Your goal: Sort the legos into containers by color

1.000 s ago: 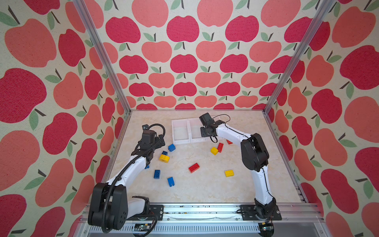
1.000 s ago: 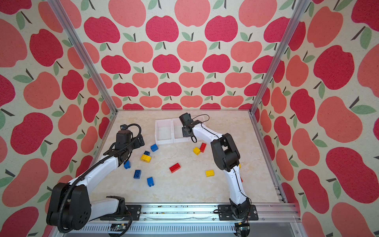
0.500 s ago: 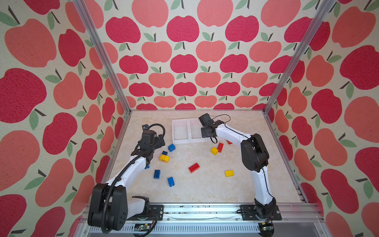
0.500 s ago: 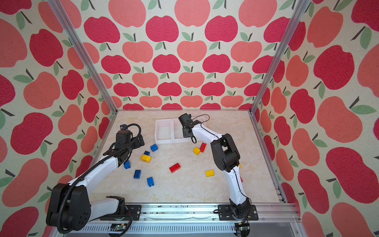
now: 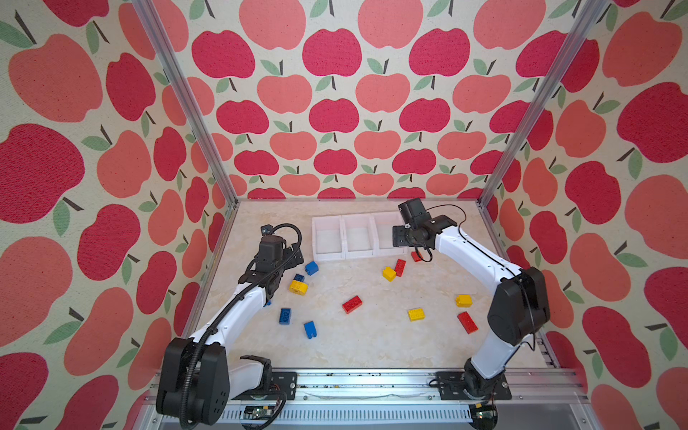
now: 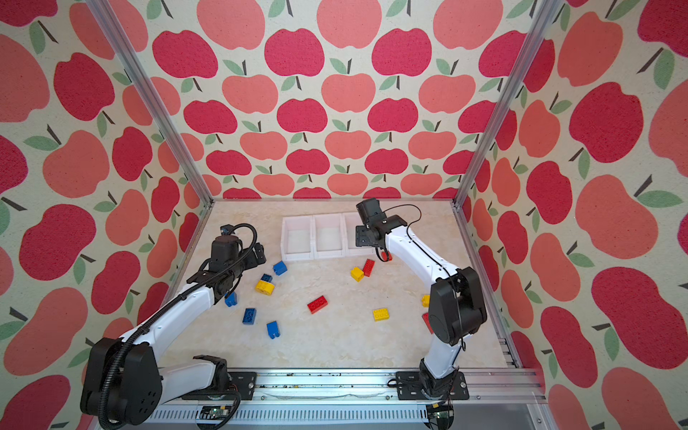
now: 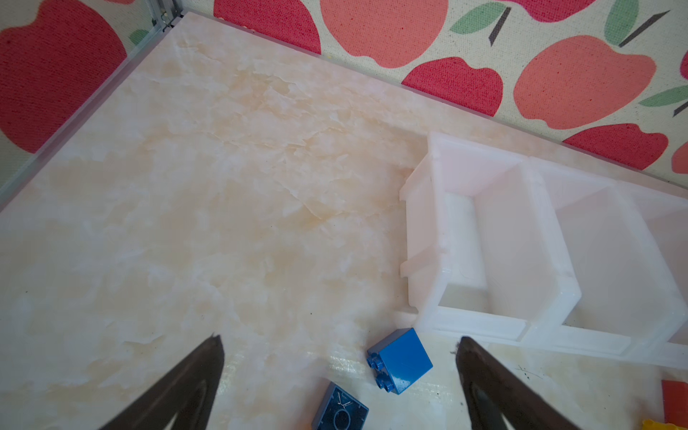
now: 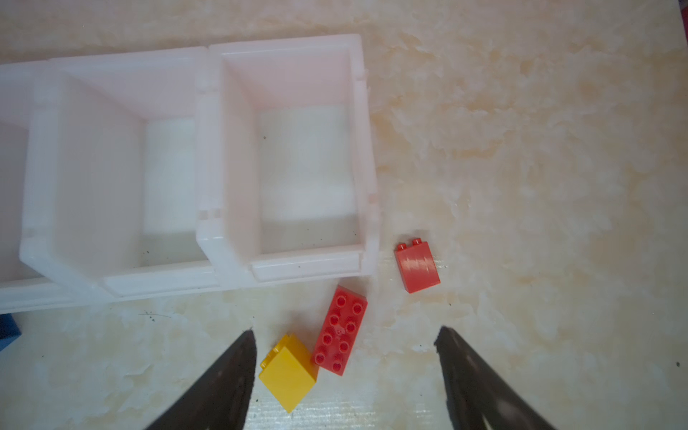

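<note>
The three joined white containers stand at the back middle, and both wrist views show them empty. Legos lie loose on the table in front. My left gripper is open, high over a blue brick and an upturned blue one. Open too, my right gripper hangs by the right container, above a yellow brick touching an oblong red brick. A small red brick lies beside them.
More bricks are spread over the marble table: yellow, blue, red, yellow. Apple-patterned walls with metal posts close in three sides. A rail runs along the front.
My right gripper's jaws have opened, and that arm has swung to the right, uncovering part of the right container. The left arm has stayed put.
</note>
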